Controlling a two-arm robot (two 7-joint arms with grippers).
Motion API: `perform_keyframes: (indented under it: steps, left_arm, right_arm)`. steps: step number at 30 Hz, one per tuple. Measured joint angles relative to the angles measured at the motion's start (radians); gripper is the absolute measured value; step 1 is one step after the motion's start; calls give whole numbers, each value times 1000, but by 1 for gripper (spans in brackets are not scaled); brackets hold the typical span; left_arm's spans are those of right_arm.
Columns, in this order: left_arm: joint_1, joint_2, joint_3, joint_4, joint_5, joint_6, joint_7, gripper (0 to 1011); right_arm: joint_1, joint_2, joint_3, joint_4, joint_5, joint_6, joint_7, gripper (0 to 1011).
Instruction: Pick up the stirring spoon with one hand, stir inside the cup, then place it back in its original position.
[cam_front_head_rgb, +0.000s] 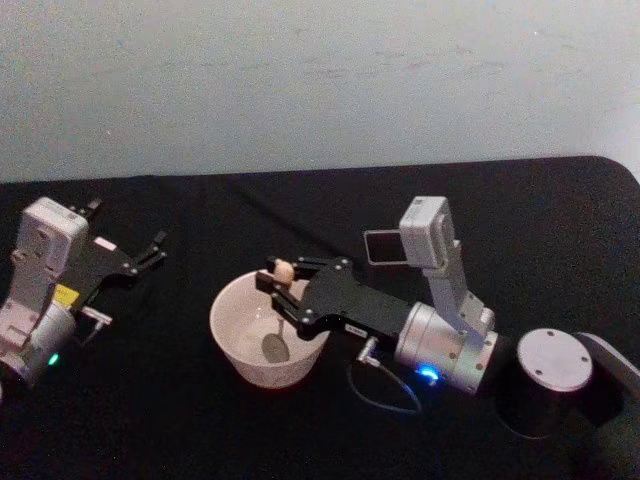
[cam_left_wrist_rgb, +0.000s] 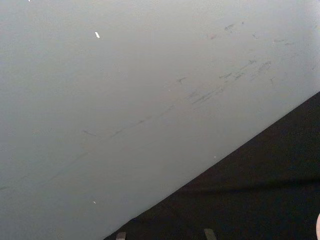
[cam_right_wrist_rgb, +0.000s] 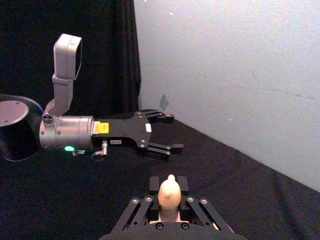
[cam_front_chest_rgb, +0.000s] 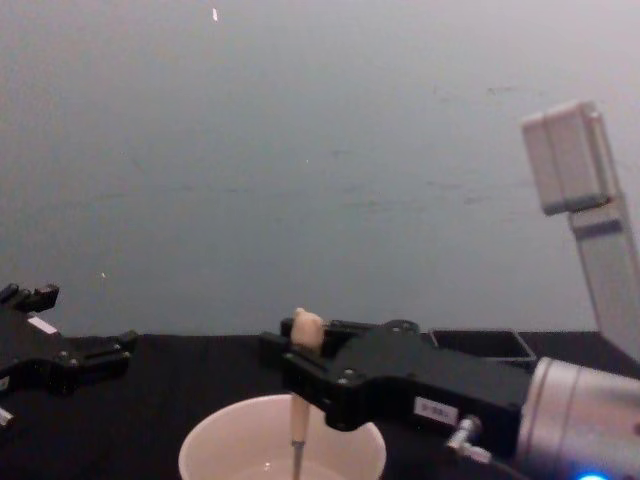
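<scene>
Right gripper (cam_front_head_rgb: 281, 284), centre of the head view, is clamping its fingers shut on the spoon (cam_front_head_rgb: 275, 343) just under the knob. The spoon is standing near upright, its bowl down inside the cup (cam_front_head_rgb: 228, 335), lower centre. Left gripper (cam_front_head_rgb: 128, 225) is sitting at the left edge, fingers spread, holding nothing. The dark square holder (cam_front_head_rgb: 385, 248) is standing right of the cup.

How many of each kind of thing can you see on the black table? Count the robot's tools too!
cup: 1
stirring spoon: 1
dark grey holder: 1
tools: 2, the left tool, open, and the right tool, shut on the stirring spoon
Total: 5
</scene>
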Motion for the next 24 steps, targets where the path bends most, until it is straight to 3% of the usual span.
perform_keyframes:
  steps: [11, 24]
  left_arm:
    - [0, 0, 0, 0, 0, 0, 0, 1001]
    - [0, 0, 0, 0, 0, 0, 0, 1001]
  right_arm:
    - [59, -47, -16, 75, -17, -25, -2, 210]
    - [90, -68, 12, 130, -34, -39, -34, 210]
